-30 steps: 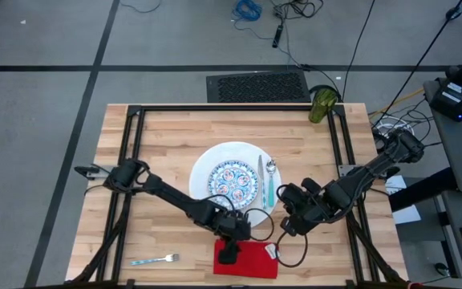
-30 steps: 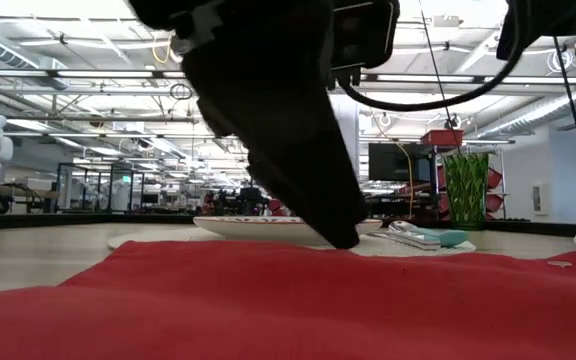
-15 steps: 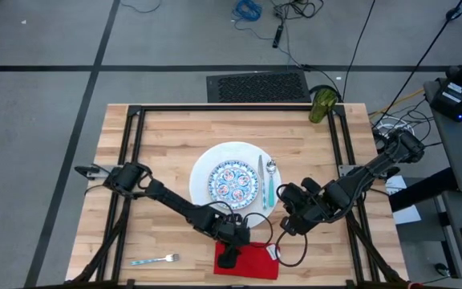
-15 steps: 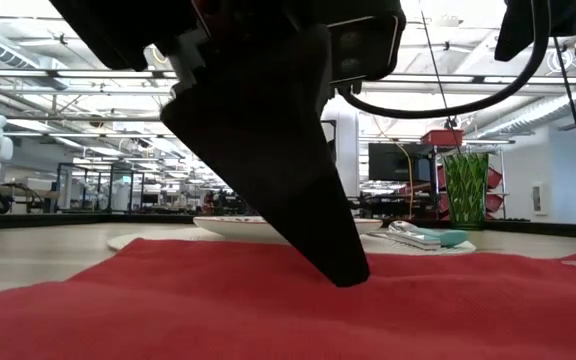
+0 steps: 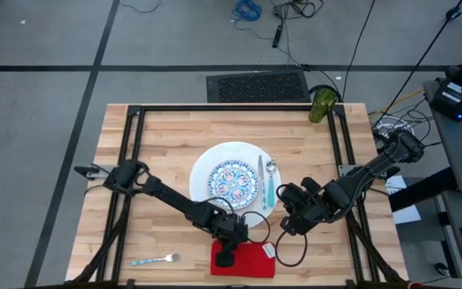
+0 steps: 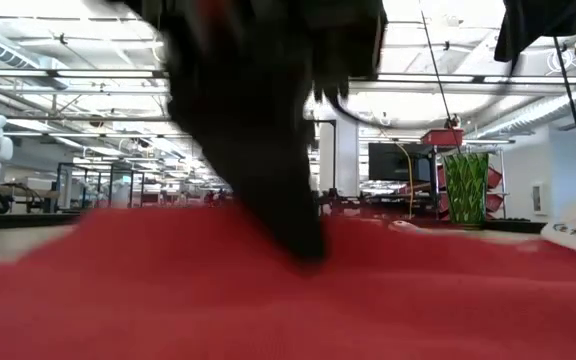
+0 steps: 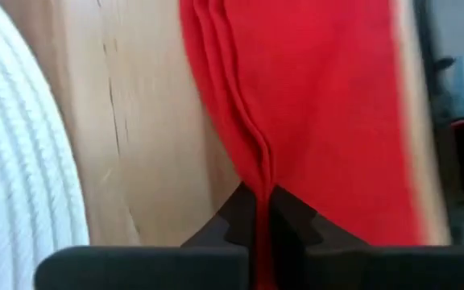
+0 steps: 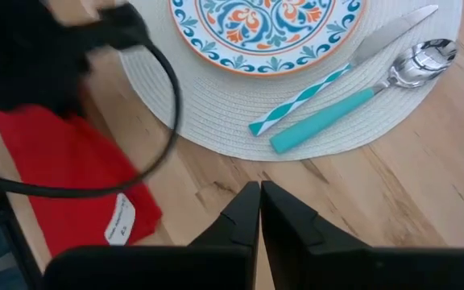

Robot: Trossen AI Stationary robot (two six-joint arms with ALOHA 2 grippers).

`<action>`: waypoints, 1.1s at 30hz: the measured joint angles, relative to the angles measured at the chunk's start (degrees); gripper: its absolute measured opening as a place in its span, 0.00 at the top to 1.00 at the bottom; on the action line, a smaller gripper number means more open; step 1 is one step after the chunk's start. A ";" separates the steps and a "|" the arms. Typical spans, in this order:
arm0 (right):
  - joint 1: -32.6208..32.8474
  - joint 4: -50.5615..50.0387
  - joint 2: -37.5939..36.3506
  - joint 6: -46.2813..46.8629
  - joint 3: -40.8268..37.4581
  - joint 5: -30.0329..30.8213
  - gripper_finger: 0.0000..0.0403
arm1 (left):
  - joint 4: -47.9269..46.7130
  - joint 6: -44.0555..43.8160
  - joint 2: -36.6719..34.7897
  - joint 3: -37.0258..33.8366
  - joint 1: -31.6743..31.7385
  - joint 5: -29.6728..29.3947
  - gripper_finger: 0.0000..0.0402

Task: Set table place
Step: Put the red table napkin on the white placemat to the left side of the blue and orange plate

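Observation:
The red napkin lies near the table's front edge, below the big white round placemat. My left gripper is shut on the napkin close to its left edge. The small blue-patterned plate sits on the white placemat, with the knife and the teal-handled spoon lying on the white placemat's right part. The fork lies at the front left. The green cup stands at the far right corner. My right gripper hovers shut just off the white placemat's near right rim. My left gripper pinches a raised fold of the napkin between its two fingers, close to the cloth's layered left edge. The fingers come from above, pointing down. The rest of the napkin lies on the table, humped up around the fingers.
A white tag sticks out at the napkin's far right corner. Black frame rails run along the table's sides and back. A cable loop hangs off the left arm above the napkin. Bare wood lies left of the placemat.
My left gripper has come down onto the napkin near its left edge and shut, taking hold of a fold. The cloth has humped up around the fingers and slid slightly toward the table's left edge.

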 joint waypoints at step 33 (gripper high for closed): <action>-1.03 -6.53 0.00 -9.86 0.00 5.85 1.00 | -59.74 -58.16 -47.81 -3.90 3.01 -48.59 1.00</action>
